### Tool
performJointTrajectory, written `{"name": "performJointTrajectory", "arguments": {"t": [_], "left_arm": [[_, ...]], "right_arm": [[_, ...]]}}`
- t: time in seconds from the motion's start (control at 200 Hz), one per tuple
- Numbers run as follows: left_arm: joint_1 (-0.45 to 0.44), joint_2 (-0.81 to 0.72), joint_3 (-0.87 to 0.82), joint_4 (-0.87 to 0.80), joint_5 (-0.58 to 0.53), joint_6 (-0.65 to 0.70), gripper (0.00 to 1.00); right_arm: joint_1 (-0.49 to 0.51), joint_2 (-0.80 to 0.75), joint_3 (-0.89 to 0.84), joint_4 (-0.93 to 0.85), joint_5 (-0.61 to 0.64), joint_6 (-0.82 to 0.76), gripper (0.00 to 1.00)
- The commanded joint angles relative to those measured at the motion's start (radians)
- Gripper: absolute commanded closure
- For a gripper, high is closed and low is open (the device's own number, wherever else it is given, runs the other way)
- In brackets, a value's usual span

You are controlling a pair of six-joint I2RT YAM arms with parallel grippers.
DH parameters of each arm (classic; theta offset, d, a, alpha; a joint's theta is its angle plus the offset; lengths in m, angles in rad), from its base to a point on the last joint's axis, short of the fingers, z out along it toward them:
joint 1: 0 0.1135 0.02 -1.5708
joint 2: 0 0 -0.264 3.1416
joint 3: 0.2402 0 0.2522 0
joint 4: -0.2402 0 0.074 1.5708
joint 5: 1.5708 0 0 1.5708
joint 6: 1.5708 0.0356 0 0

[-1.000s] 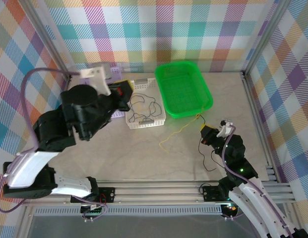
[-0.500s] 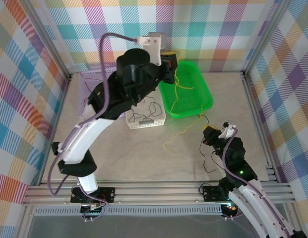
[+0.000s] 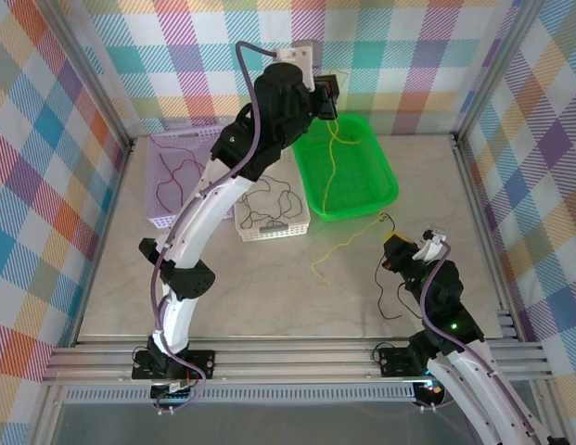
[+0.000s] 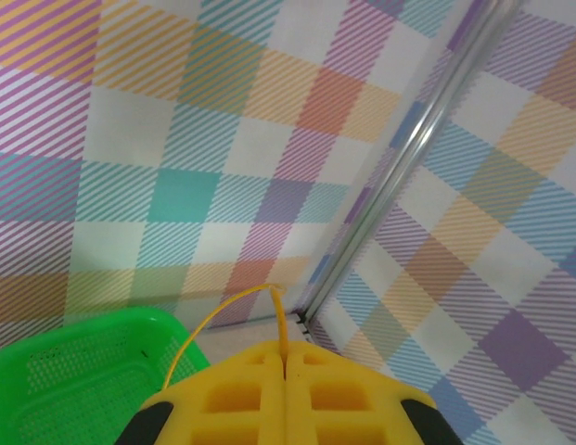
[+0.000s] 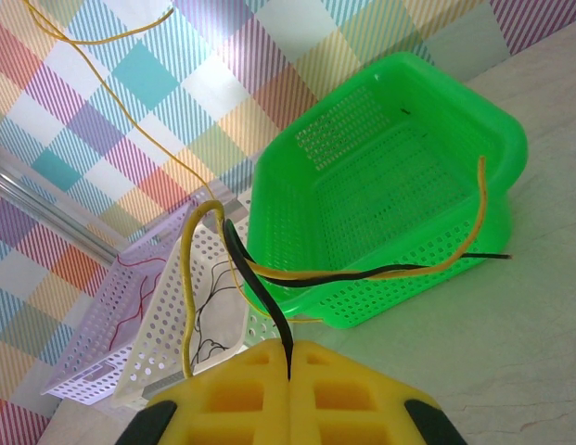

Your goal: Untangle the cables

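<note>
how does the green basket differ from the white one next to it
The green basket is bright green and the larger; the white basket is white and smaller. The white basket holds a loose black cable, while a yellow cable hangs down over the green basket. Both are perforated plastic baskets, open side up.

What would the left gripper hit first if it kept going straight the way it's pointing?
Probably the plaid fabric wall beside the silver metal corner post. The left gripper, shut on the thin yellow cable, aims above the green plastic basket; depth unclear.
</note>
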Motion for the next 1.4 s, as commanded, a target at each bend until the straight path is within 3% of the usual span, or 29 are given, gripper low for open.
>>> {"name": "performJointTrajectory", "arguments": {"t": [0.0,0.16,0.585,1.395], "left_arm": [[0.009,-0.012,0.047,0.129,0.032,-0.007,1.0],[0.01,-0.015,0.063,0.21,0.063,0.003,1.0],[0.036,0.132,0.082,0.208,0.045,0.024,1.0],[0.025,0.456,0.065,-0.065,-0.035,-0.054,1.0]], "right_arm": [[0.001,-0.001,-0.007,0.031,0.001,0.011,1.0],[0.001,0.001,-0.006,0.035,-0.009,0.015,1.0],[0.001,0.0,-0.001,0.04,-0.037,0.011,1.0],[0.001,-0.008,0.0,0.037,-0.039,0.01,1.0]]}}
